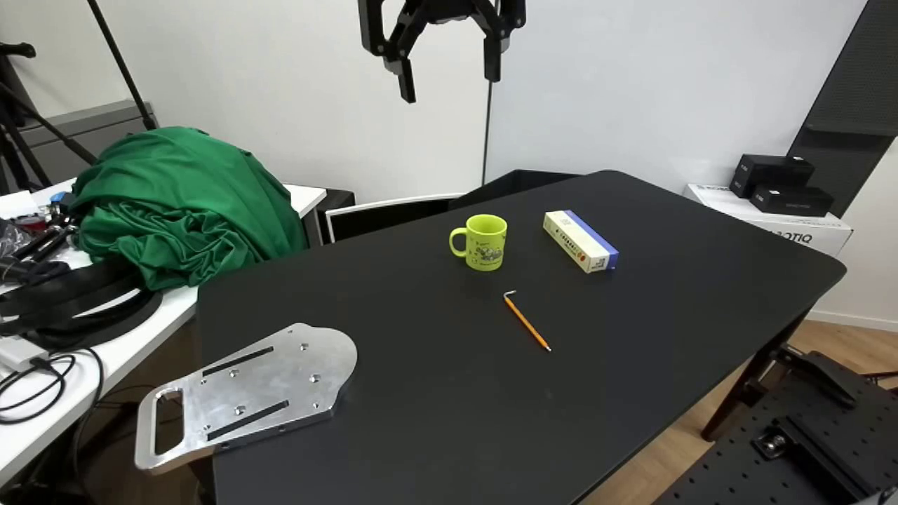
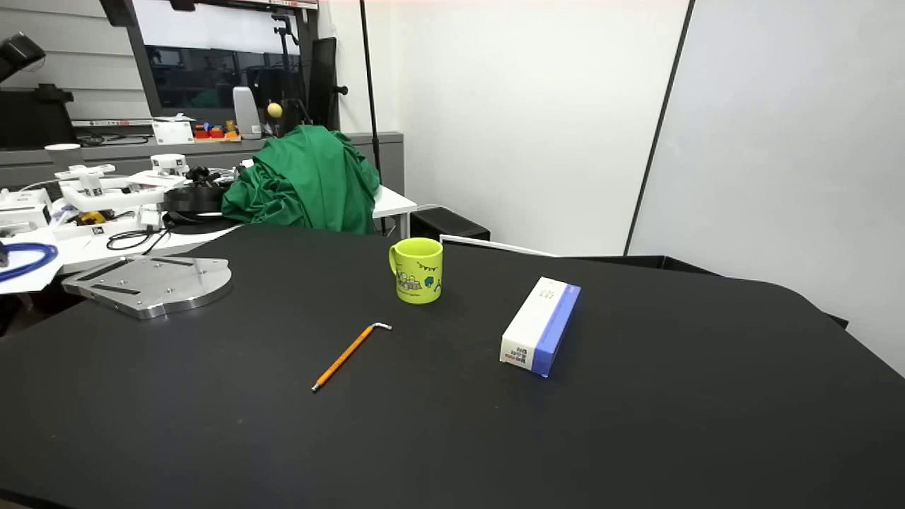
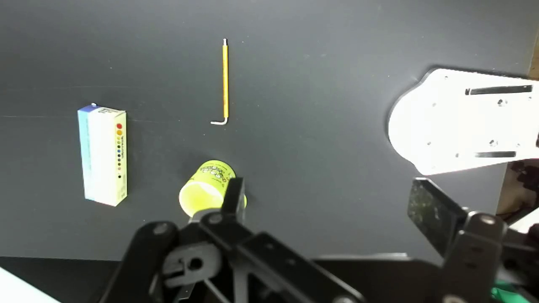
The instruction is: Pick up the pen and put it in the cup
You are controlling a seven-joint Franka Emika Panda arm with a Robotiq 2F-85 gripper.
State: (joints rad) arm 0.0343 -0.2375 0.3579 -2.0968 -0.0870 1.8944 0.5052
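With jaws parted, empty, above tabletop (image 3: 316, 147): find pen (image 3: 225, 82) up-left in wrist view, past cup (image 3: 206, 182), roughly square to closing line; likely needing no twist.

A robotics lab, by its look. A gripper (image 1: 450, 91) hangs above a black table (image 1: 428, 386), where 1 drilled metal plate (image 1: 273, 382) juts past the edge. The white bench (image 2: 391, 203) is crowded with cables (image 2: 49, 253) and white parts (image 2: 120, 200), a black pole (image 2: 369, 78) rising near it. 1 white box (image 1: 786, 226) bears the letters "BOTIQ", with 2 black boxes (image 1: 772, 173) on top.
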